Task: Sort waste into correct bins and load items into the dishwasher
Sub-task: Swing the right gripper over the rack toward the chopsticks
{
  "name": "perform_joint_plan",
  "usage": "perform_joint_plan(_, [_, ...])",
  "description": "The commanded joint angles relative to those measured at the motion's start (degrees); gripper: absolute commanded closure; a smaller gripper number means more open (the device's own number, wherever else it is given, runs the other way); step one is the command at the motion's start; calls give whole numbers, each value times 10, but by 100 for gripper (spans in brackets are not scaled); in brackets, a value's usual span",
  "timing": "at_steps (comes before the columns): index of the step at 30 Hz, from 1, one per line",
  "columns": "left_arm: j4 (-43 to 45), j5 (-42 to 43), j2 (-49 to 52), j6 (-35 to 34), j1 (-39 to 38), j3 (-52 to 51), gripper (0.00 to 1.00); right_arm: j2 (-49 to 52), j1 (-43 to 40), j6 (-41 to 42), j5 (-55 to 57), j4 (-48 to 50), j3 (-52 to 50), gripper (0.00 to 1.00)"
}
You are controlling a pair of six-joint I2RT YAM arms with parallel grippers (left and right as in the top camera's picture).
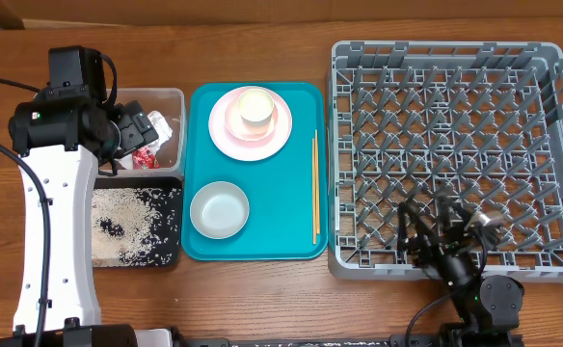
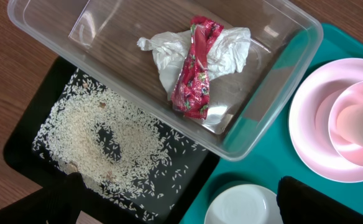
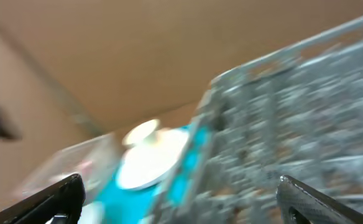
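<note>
The white cup (image 1: 255, 108), stacked on the pink dish (image 1: 233, 126) on the teal tray (image 1: 281, 193) mid-worktop, is best gripped by its rim and carried level to the dish rack (image 1: 455, 125) at the right edge, left jaws and right jaws being spread and empty.

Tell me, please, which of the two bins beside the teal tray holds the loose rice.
The shallow black tray; its floor is strewn with rice, whereas the clear tub holds a napkin and a red wrapper.
</note>
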Motion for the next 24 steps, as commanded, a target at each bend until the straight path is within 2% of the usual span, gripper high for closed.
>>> perform_joint_plan(1, [-1,-5,-5,7,2,6,0,-4,-1,92,-182,20,-6,0])
perform_joint_plan(2, [-1,-5,-5,7,2,6,0,-4,-1,92,-238,21,2,0])
perform_joint_plan(4, [-1,-5,-5,7,2,6,0,-4,-1,92,-244,-5,28,0])
perform_joint_plan(7, [-1,-5,-5,7,2,6,0,-2,-2,91,-195,-82,107,0])
perform_joint_plan(12, [-1,-5,-5,7,2,6,0,62,-2,55,-65,-284,305,0])
perform_joint_plan(16, [-1,-5,-5,7,2,6,0,224,-2,13,32,-497,525,0])
perform_joint_plan(19, [-1,-5,-5,7,2,6,0,348,-2,9,32,-602,670,0])
perform_joint_plan(21, [-1,-5,-5,7,2,6,0,433,-2,10,9,-657,767,0])
perform_joint_plan(22, [-1,-5,-5,7,2,6,0,502,-2,11,-42,-673,834,0])
perform_joint_plan(24, [-1,-5,-5,7,1,6,0,556,-2,14,-104,-669,873,0])
